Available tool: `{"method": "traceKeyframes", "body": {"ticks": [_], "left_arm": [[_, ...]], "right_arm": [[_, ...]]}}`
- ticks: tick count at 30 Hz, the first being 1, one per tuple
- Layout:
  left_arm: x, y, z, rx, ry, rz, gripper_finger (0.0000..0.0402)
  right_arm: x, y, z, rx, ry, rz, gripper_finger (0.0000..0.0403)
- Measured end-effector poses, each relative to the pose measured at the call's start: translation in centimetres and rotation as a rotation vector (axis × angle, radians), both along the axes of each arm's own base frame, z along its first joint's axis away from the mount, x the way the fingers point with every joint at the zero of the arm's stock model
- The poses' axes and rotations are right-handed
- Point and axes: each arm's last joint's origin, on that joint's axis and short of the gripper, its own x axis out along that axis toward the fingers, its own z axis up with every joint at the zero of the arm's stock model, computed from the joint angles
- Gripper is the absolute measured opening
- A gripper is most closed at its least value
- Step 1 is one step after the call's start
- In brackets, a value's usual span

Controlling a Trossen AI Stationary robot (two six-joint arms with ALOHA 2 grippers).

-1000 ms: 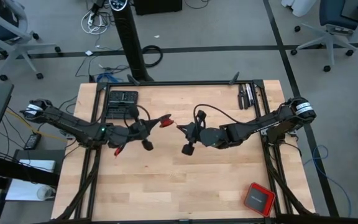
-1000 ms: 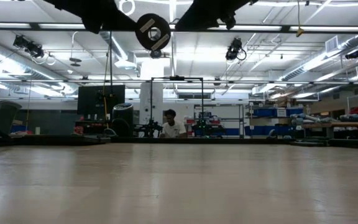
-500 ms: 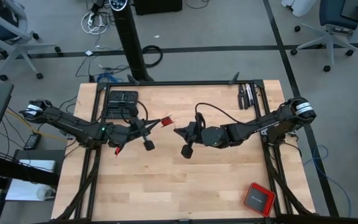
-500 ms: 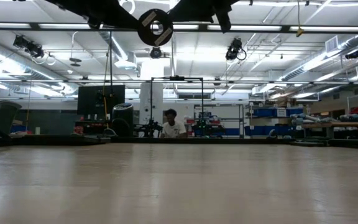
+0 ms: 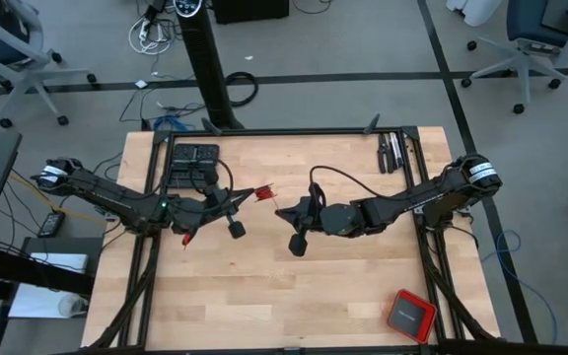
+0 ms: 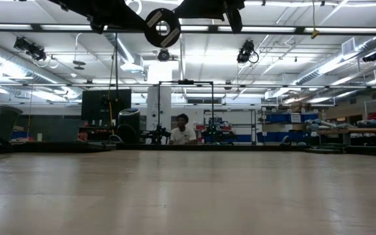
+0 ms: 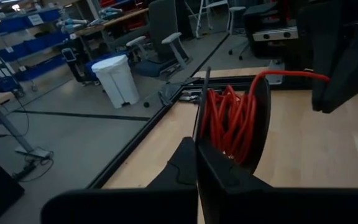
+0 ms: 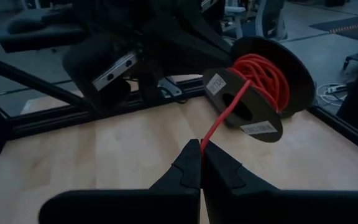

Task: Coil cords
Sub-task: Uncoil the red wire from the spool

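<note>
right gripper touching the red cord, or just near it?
Touching. In the right wrist view the red cord runs from the spool straight into the shut fingers of the right gripper, pinched there.

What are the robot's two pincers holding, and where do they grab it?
The left pincer grips a black spool of red cord by its flange edge. The right pincer pinches the cord's loose strand near its end.

Bare wooden table (image 6: 188, 196), dark spool (image 6: 162, 27) overhead, person (image 6: 183, 130) beyond
</note>
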Motion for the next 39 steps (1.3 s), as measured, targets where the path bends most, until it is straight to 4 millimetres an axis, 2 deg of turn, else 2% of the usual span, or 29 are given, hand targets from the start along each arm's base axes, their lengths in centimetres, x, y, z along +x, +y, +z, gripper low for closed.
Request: {"method": "traceKeyframes", "body": {"ticks": [23, 35, 39], "left_arm": [[0.2, 1.3, 1.0, -0.022, -0.118, 0.114, 0.0], [0.2, 1.3, 1.4, -0.029, -0.154, 0.113, 0.0], [0.3, 1.3, 1.7, -0.056, -0.195, 0.105, 0.0]], "right_arm": [[0.3, 0.1, 1.7, -0.111, -0.128, 0.024, 0.0], [0.4, 0.7, 2.3, -0.107, -0.193, 0.115, 0.0], [0.5, 0.2, 2.4, -0.095, -0.2, 0.115, 0.0]]}}
